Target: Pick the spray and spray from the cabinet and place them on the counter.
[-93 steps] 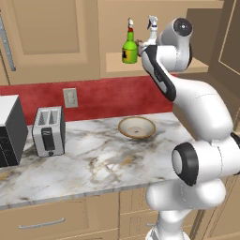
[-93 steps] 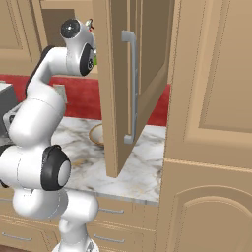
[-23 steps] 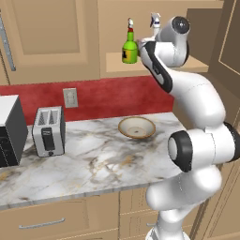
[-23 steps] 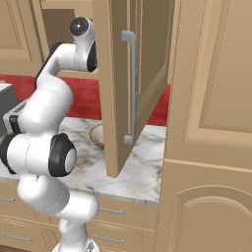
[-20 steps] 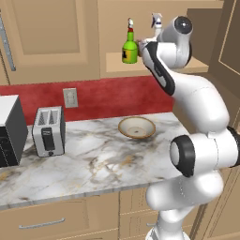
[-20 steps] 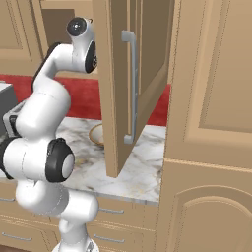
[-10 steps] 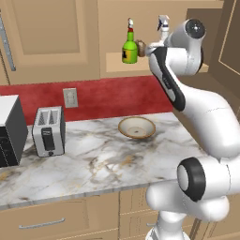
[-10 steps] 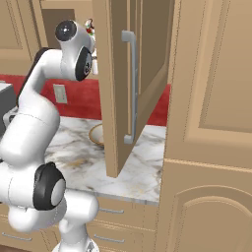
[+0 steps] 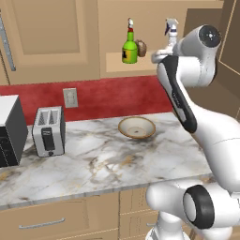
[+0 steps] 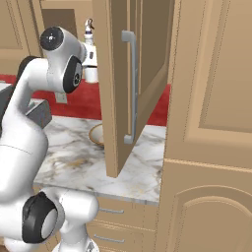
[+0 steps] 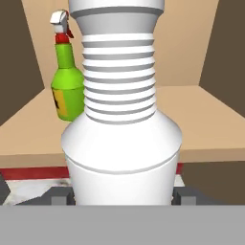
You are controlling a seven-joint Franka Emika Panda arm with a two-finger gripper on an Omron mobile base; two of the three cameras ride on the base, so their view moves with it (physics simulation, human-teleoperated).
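The white spray (image 11: 122,119) stands upright between my gripper's (image 11: 122,197) two fingertips, which press on both sides of its base, so the gripper is shut on it. Its pale trigger nozzle shows above my arm in the left base view (image 9: 171,28) and beside the open door in the right base view (image 10: 89,29). The green spray (image 9: 130,47) with a yellow label stands further left on the cabinet shelf (image 9: 117,70), and appears behind the white one in the hand view (image 11: 67,91). The marble counter (image 9: 93,164) lies below.
A small brown lump (image 9: 141,47) sits beside the green bottle. On the counter are a tan bowl (image 9: 136,127), a toaster (image 9: 48,131) and a microwave (image 9: 8,133). The open cabinet door (image 10: 123,88) with its silver handle juts out to my right.
My arm's upper joints have swung to the right. The hand and the white spray in it have shifted slightly right. The green spray has not moved.
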